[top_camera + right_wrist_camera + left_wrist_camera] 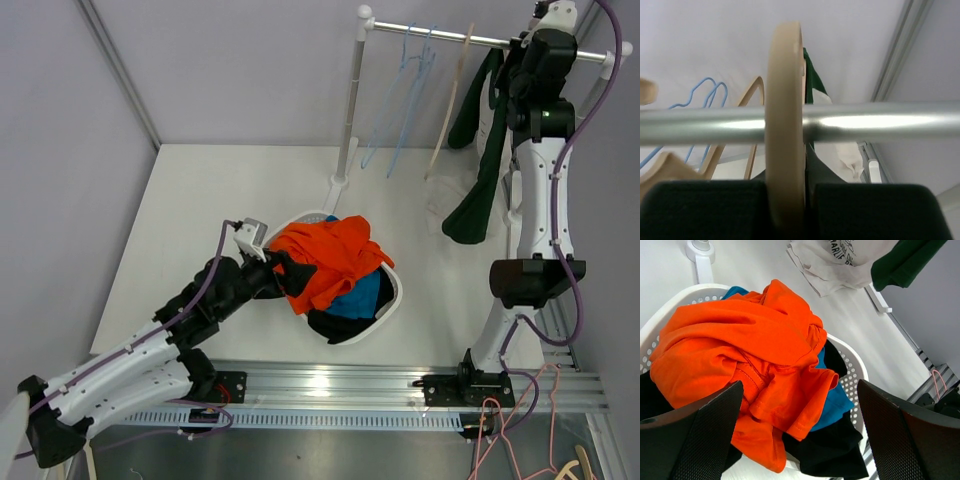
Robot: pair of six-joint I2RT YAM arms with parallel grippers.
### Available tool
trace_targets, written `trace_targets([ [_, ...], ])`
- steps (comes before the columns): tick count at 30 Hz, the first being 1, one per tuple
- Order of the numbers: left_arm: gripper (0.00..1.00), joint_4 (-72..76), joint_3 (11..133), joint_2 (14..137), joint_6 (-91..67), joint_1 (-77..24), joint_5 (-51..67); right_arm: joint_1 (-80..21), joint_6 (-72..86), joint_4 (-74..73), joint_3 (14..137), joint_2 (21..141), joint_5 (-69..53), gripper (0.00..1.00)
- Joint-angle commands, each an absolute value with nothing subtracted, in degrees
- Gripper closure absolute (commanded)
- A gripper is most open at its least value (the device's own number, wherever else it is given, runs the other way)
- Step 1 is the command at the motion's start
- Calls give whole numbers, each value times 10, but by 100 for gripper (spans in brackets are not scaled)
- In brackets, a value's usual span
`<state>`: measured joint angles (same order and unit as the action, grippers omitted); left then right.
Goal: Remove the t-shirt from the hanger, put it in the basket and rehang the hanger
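A cream t-shirt with dark green sleeves hangs on a wooden hanger at the right end of the rack's metal rod (440,35). My right gripper (522,55) is up at the rod. In the right wrist view it (785,187) is shut on the hanger's wooden hook (785,100), which loops over the rod (880,122); a strip of green cloth (812,80) shows behind. My left gripper (278,265) is low at the laundry basket's left side. In the left wrist view it (799,385) is open and empty, over an orange shirt (740,335).
The white laundry basket (397,290) holds orange (325,255), blue and black clothes. The t-shirt's cream body hangs over the table. Blue wire hangers (405,90) and an empty wooden hanger (455,90) hang on the rod. The rack post (348,120) stands behind the basket.
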<state>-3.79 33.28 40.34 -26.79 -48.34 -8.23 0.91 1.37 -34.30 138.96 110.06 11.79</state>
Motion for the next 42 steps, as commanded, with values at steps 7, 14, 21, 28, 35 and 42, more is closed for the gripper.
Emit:
trace_targets([
  [7, 0, -18, 432, 442, -221, -535, -118, -19, 30, -325, 1324, 948, 179, 100],
  [14, 1, -4, 511, 511, -168, -638, -129, -29, 160, -345, 1170, 826, 256, 100],
  [21, 0, 124, 545, 563, -64, -772, -122, -95, 277, -382, 1033, 712, 367, 100],
  [28, 0, 226, 561, 649, -1, -802, -99, -105, 294, -446, 1059, 686, 324, 100],
  [35, 1, 259, 669, 772, 33, -802, -86, -119, 301, -462, 1071, 671, 316, 100],
  [42, 1, 214, 811, 912, 38, -799, -93, -127, 294, -479, 1086, 677, 298, 100],
])
